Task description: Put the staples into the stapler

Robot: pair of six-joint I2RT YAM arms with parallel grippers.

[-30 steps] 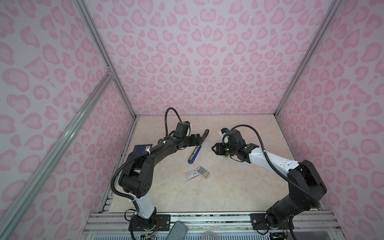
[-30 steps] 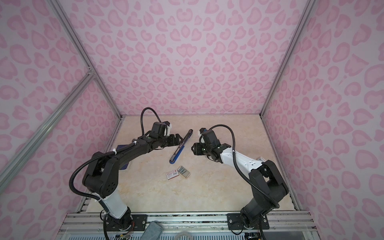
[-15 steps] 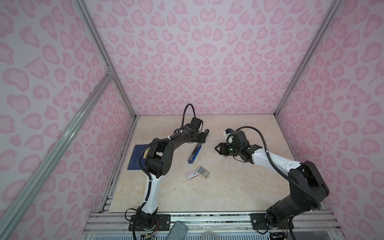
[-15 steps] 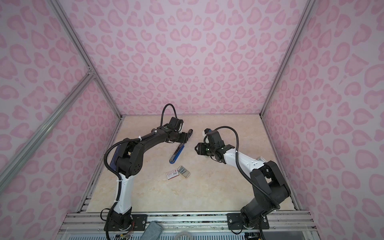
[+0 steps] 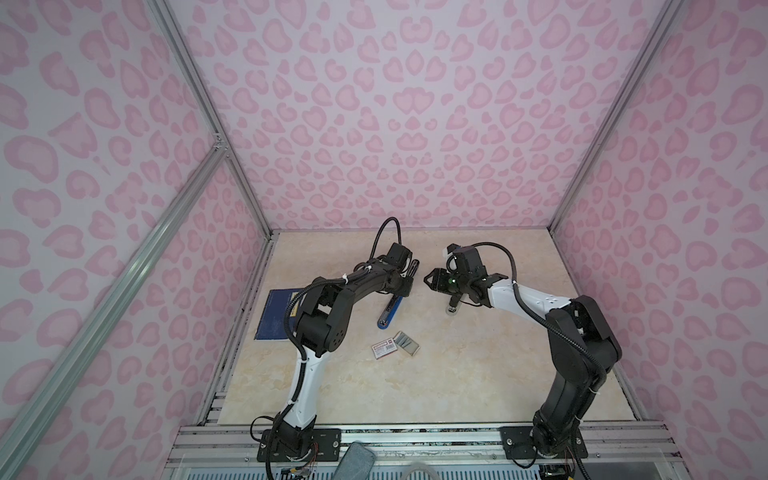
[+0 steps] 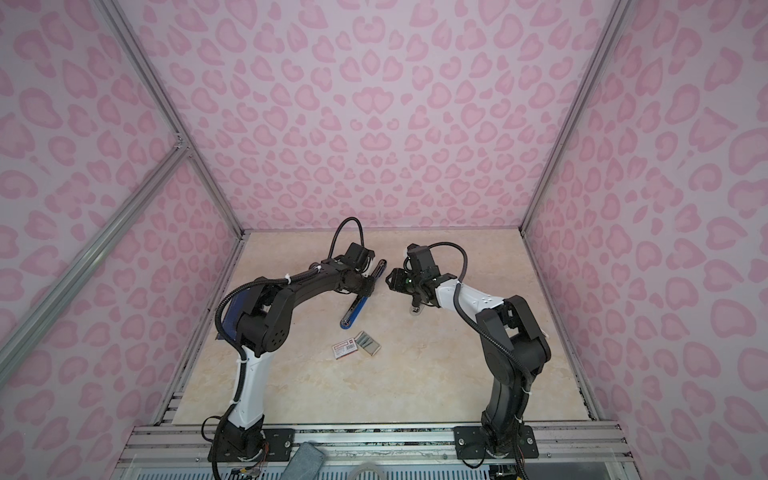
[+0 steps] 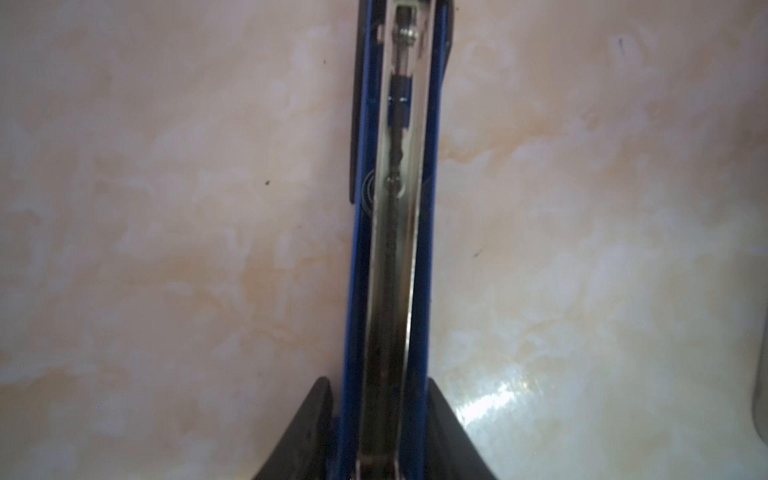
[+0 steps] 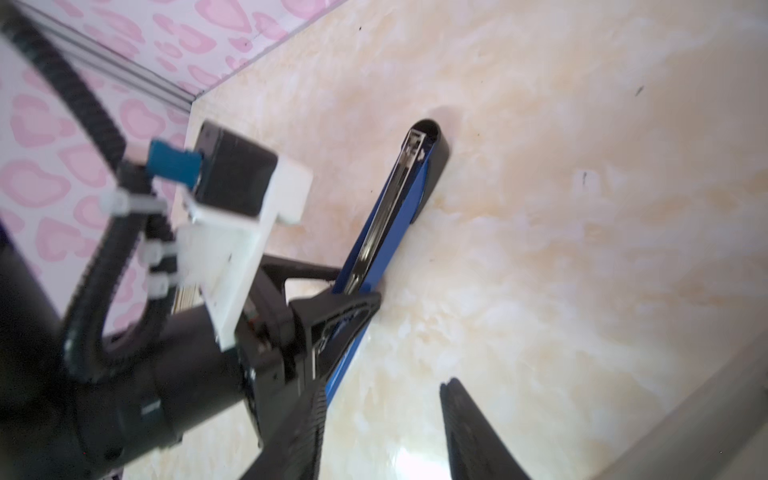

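The blue stapler (image 5: pixel 390 309) (image 6: pixel 355 309) lies opened out flat near the table's middle. Its bare metal channel (image 7: pixel 395 232) faces up. My left gripper (image 5: pixel 404 286) (image 7: pixel 378 380) is shut on the stapler's blue sides, one black finger (image 7: pixel 316 415) against each side. The same grip shows in the right wrist view (image 8: pixel 353 291). The staples (image 5: pixel 405 343) (image 6: pixel 368 344) lie as grey strips in a small tray nearer the front. The white red-labelled box (image 5: pixel 383 346) lies beside the tray. My right gripper (image 5: pixel 430 280) (image 8: pixel 385 385) hovers open and empty just right of the stapler.
A dark blue booklet (image 5: pixel 276 313) lies flat by the left wall, partly under my left arm. A small pale object (image 5: pixel 451 309) sits on the table below my right gripper. Pink-patterned walls close in the table on three sides.
My left gripper has moved right onto the stapler and closed on its sides, with the elbow swinging in. My right gripper has drifted slightly toward the back wall, still open.
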